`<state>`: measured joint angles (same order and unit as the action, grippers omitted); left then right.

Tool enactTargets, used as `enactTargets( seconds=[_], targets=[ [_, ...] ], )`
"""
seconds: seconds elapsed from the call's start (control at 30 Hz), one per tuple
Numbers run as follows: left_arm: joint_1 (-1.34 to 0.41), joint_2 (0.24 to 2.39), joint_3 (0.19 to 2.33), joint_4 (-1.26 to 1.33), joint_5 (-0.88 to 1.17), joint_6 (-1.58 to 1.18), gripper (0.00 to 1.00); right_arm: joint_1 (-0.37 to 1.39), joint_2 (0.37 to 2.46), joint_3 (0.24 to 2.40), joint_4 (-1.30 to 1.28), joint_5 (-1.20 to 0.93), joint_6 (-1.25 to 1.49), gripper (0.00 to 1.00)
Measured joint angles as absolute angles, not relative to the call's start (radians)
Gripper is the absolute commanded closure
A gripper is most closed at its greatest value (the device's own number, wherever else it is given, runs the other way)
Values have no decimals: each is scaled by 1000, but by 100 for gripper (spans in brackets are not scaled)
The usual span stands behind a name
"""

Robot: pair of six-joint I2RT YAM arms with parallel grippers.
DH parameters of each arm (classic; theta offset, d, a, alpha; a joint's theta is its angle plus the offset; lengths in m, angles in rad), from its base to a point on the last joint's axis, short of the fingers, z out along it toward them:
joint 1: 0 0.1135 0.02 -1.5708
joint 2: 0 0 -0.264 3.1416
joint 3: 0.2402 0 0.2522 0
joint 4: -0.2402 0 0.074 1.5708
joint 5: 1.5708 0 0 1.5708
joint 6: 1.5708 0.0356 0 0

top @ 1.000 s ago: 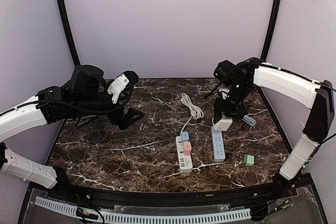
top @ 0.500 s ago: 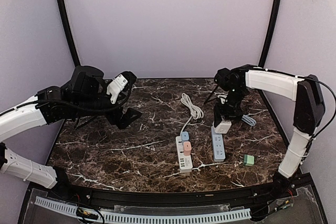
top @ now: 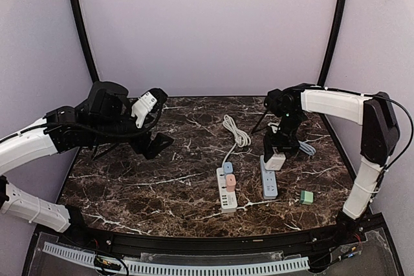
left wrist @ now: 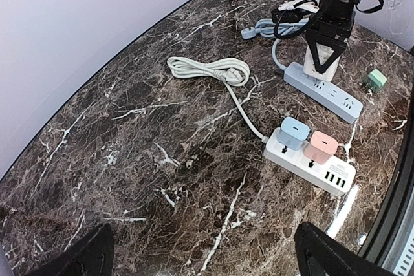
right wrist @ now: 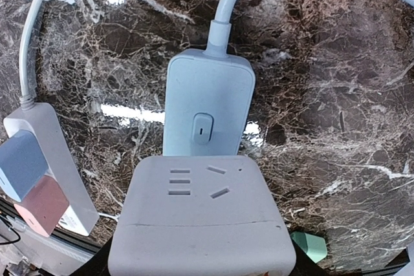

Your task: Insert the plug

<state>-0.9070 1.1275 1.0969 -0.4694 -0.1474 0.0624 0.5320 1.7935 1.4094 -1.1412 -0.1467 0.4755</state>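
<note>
No writing, brand or number is legible; any print on the white power strip or the blue-grey power strip is too small.

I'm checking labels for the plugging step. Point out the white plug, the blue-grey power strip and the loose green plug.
white plug (left wrist: 321, 69): left wrist view, its front face below the fingers
blue-grey power strip (left wrist: 328, 94): left wrist view, its socketed top face
green plug (left wrist: 375, 81): left wrist view, its top face
</note>
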Motion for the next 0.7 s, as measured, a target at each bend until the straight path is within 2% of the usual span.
enactTargets(
  seconds=[0.7],
  targets=[
    [-907,1135,1097,-470,-153,63,1,532,1793,1400,-1145,-161,496,100]
  ],
)
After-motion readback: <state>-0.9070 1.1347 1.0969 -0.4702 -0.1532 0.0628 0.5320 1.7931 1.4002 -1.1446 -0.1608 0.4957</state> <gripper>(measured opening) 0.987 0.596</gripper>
